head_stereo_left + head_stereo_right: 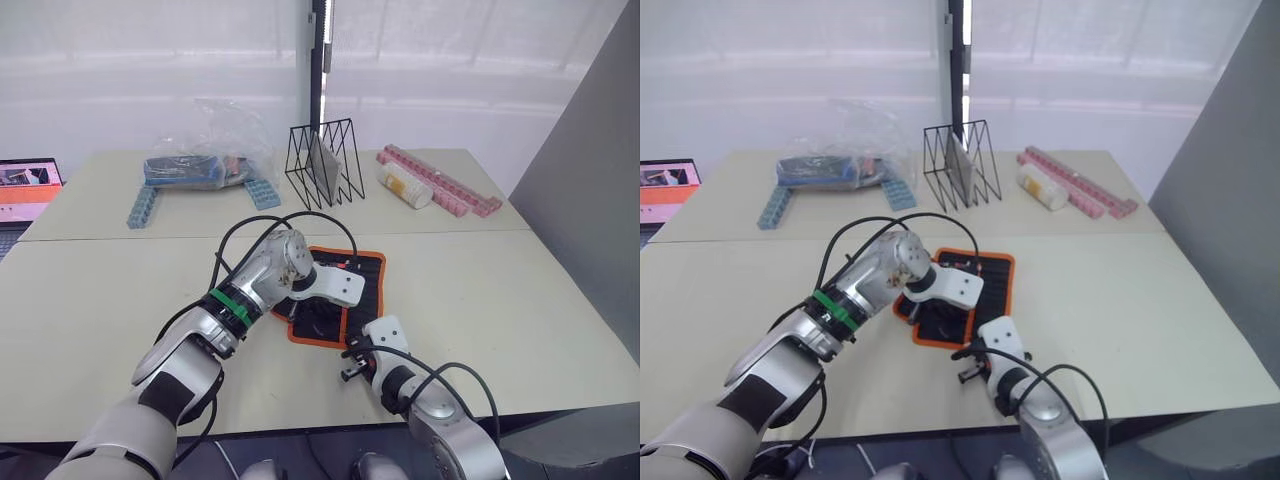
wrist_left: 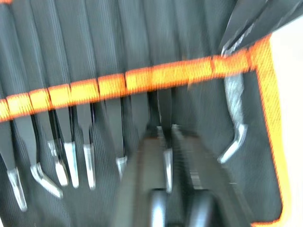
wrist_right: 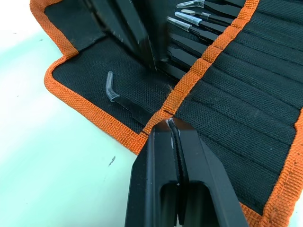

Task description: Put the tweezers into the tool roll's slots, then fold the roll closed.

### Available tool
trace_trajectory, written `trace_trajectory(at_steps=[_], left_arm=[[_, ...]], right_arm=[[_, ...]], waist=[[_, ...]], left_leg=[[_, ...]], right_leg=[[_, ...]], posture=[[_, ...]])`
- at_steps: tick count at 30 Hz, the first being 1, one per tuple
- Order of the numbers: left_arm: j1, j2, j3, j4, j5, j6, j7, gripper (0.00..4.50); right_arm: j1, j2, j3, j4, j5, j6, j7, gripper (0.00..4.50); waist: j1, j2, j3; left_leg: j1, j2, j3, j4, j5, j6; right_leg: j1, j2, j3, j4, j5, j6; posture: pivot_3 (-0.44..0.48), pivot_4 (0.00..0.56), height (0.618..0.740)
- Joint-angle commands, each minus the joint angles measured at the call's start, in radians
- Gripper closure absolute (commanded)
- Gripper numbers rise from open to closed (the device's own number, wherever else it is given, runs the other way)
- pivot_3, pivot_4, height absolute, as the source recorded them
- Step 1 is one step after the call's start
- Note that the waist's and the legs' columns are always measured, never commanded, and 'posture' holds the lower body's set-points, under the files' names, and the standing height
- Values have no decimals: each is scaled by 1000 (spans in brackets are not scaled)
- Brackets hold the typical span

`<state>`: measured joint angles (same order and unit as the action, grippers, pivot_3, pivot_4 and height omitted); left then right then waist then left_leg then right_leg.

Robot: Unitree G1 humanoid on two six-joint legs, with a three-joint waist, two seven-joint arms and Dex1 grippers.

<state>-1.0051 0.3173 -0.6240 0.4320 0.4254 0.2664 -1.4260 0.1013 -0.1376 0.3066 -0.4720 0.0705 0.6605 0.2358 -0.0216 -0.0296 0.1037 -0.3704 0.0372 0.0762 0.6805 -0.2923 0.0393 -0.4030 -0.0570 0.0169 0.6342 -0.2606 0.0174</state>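
The tool roll [image 1: 365, 272] lies open on the table, black with orange trim. Across its inner face an orange band [image 2: 142, 80] edges the slots [image 2: 90, 42]. Several tweezers [image 2: 71, 161] sit in the slots with clear-capped tips sticking out, some of them bent [image 2: 234, 139]. My left gripper [image 2: 165, 128] hangs over the roll, shut on a tweezer [image 2: 167, 163] whose other end runs under the orange band. My right gripper [image 3: 169, 124] is at the roll's near edge [image 1: 350, 360], shut, its tips touching the orange band [image 3: 189, 80]. I cannot tell whether it pinches the fabric.
Behind the roll stand a black wire rack [image 1: 322, 165], a clear plastic bag of items [image 1: 205, 160], blue brick strips [image 1: 140, 208], pink brick strips [image 1: 440, 182] and a pale cylinder [image 1: 404, 186]. A laptop [image 1: 25, 188] sits far left. A grey panel [image 1: 590, 220] rises on the right.
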Motion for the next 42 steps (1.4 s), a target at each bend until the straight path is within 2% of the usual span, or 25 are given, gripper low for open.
trace_trajectory(at_steps=[1, 8, 9, 13, 15, 21, 26, 29, 31, 34, 37, 39, 42], left_arm=[[-21, 23, 45, -66, -32, 15, 4, 2535], [-21, 151, 142, -235, -123, 140, -67, 204], [-16, 171, 161, -255, -141, 163, -71, 14], [50, 255, 298, -345, -257, 262, -57, 14], [111, 281, 401, -382, -330, 314, -17, 14], [341, 320, 680, -459, -434, 429, 226, 14], [617, 337, 857, -602, -482, 497, 379, 14], [794, 292, 974, -715, -538, 510, 455, 14], [952, 231, 1060, -806, -569, 478, 511, 14], [1142, 137, 1123, -939, -630, 421, 555, 14], [1260, 48, 1140, -1022, -669, 384, 623, 14], [1321, -14, 1132, -1066, -680, 362, 683, 14], [1398, -105, 1099, -1120, -665, 315, 787, 14]], right_arm=[[34, -9, 62, 91, 8, 79, 21, 4500], [16, -26, 55, 92, 10, 87, 36, 4500], [14, -28, 53, 93, 11, 87, 39, 4500], [9, -43, 43, 97, 15, 84, 51, 4500], [4, -48, 43, 103, 16, 82, 55, 4500], [-8, -69, 46, 108, 17, 83, 74, 4500], [-8, -100, 41, 98, 21, 86, 96, 4500], [-6, -122, 35, 89, 25, 90, 111, 4500], [-8, -138, 34, 84, 27, 94, 123, 4500], [-12, -164, 31, 80, 34, 97, 141, 4500], [-24, -185, 33, 79, 40, 103, 158, 4500], [-32, -199, 35, 79, 44, 106, 172, 4500], [-47, -213, 39, 81, 48, 113, 188, 4500]], waist=[[-4, 0, 0], [-14, 0, 0], [-14, 0, 0], [-18, 1, 1], [-18, 1, 1], [-19, 0, 1], [-17, 0, 0], [-13, -1, 0], [-8, -2, 0], [-2, -4, -1], [11, -7, -3], [14, -7, -4], [12, -7, -4]], left_leg=[[0, 0, 0, 0, 0, 0], [0, -1, 0, 0, 0, 0], [0, -1, 0, 0, 0, 0], [1, -1, 0, 0, 0, 0], [1, -1, -1, 0, 0, 0], [2, 0, -1, 0, 0, -1], [2, 0, -1, -1, 0, -1], [3, 1, -1, -1, -1, -5], [2, 1, -3, -1, 0, -7], [3, 1, -4, -2, -2, -9], [5, 1, -7, -2, -3, -11], [6, 1, -8, -2, -6, -17], [6, 1, -7, -3, -6, -17]], right_leg=[[-1, 0, 0, 0, 0, 0], [-3, -1, 1, 6, -2, 0], [-3, -1, 1, 6, -2, 0], [-2, -1, 1, 7, -3, 0], [-2, -1, 1, 8, -4, -1], [-2, -3, 0, 10, -4, -1], [-2, -4, -1, 11, -4, -1], [-2, -7, 0, 11, -4, -1], [-2, -18, -2, 11, -5, -2], [0, -21, -1, 9, -5, -2], [0, -25, -3, 7, -5, -3], [1, -27, -4, 7, -6, -4], [1, -28, -5, 6, -10, -10]], posture=[[0, 150, 737], [0, 150, 737], [0, 150, 737], [0, 150, 737], [0, 150, 737], [0, 150, 737], [0, 150, 737], [0, 150, 737], [0, 150, 737], [0, 150, 737], [0, 150, 737], [0, 150, 737], [0, 150, 737]])
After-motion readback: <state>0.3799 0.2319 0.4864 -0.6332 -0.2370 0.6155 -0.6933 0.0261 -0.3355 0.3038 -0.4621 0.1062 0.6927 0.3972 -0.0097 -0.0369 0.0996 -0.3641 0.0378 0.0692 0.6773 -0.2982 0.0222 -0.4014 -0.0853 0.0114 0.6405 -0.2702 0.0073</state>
